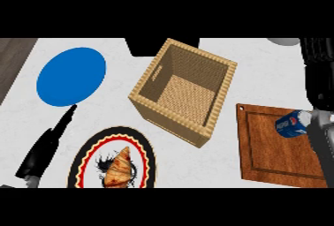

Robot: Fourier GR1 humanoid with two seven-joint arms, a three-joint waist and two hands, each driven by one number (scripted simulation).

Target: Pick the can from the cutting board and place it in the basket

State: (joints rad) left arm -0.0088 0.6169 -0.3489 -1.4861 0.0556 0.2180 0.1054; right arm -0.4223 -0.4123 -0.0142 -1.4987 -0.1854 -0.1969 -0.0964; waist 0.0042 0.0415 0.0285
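Observation:
The blue can (pixel 293 124) with a white top lies tilted over the far right part of the wooden cutting board (pixel 277 152). It sits right beside the grey wrist of my right arm. My right hand (pixel 320 75) stretches past the can along the view's right edge, fingers extended, holding nothing; the edge cuts part of it off. The woven basket (pixel 151 95) stands left of the board with nothing showing inside it. My left hand (pixel 47 148) rests open at the lower left, fingers pointing up toward the blue plate.
A blue plate (pixel 71 76) lies at the far left. A patterned plate (pixel 88 154) with a croissant (pixel 119 168) sits at the front, left of the basket. A dark object (pixel 145 46) stands behind the basket.

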